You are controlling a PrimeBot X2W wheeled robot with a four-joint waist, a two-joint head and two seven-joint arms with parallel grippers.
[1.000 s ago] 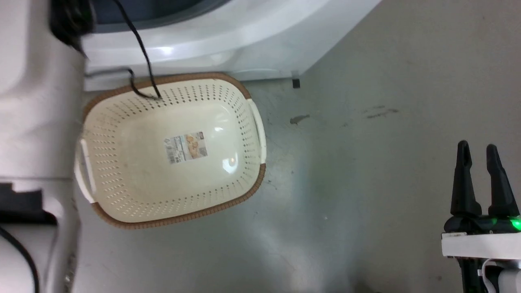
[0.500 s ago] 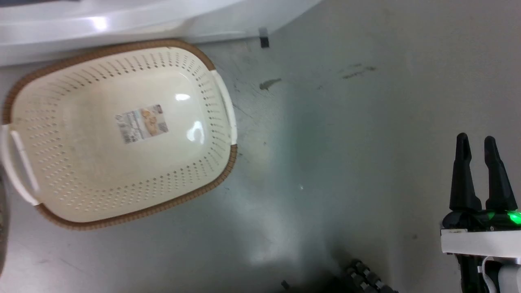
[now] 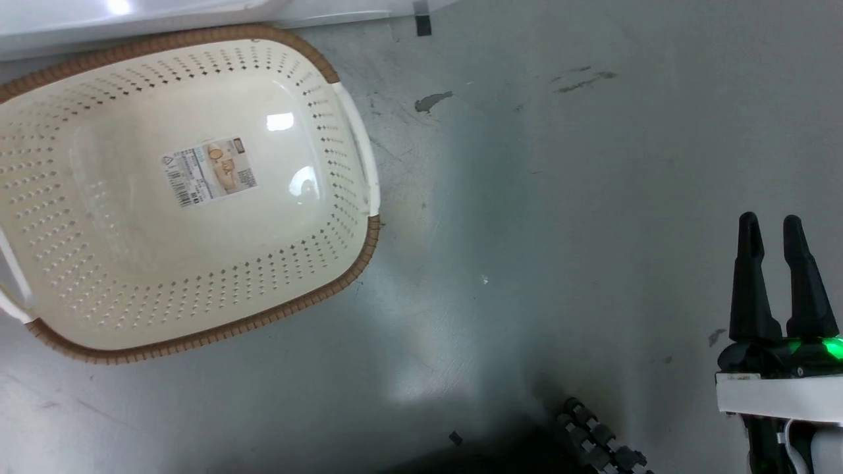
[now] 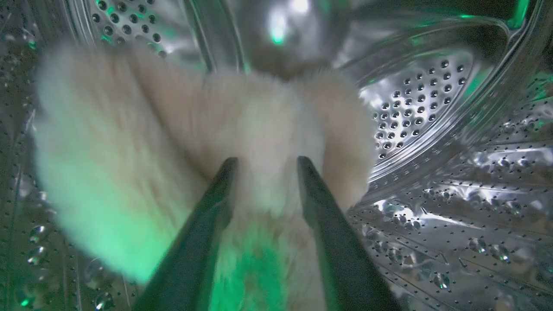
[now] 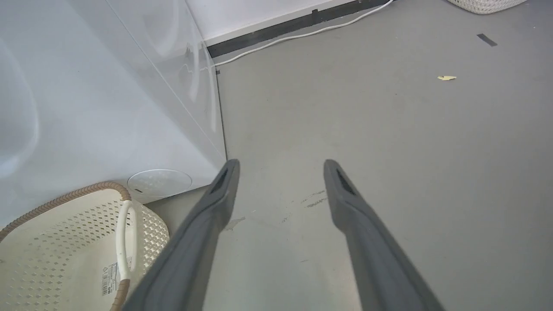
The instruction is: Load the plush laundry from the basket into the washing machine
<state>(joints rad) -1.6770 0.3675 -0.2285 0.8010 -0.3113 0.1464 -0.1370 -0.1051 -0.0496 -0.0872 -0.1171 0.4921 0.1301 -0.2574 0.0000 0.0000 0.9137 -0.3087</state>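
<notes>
In the left wrist view the fluffy cream plush laundry [image 4: 142,164] lies inside the washing machine's shiny perforated steel drum [image 4: 432,99], blurred. My left gripper [image 4: 267,162] has its two fingers parted, with fur filling the gap between them. The oval cream basket [image 3: 316,217] with a brown rim stands on the floor against the washing machine's white base [image 3: 132,16]; only a label sticker shows on its bottom. My right gripper [image 3: 769,227] hangs open over bare floor to the basket's right. In the right wrist view it [image 5: 281,166] is open, with the basket [image 5: 65,242] at lower left beside the machine [image 5: 108,108].
Grey floor runs to the right of the washing machine. A black tape mark [image 3: 423,25] sits by the machine's corner. A white cable [image 5: 302,34] runs along the far wall, a white woven basket [image 5: 484,3] stands beyond, and a dark ribbed part [image 3: 596,438] shows at the bottom.
The head camera has turned, so the basket sits further left and higher in the picture, and the pale forearm and black cable have left it. My right gripper has moved down a little, still open.
</notes>
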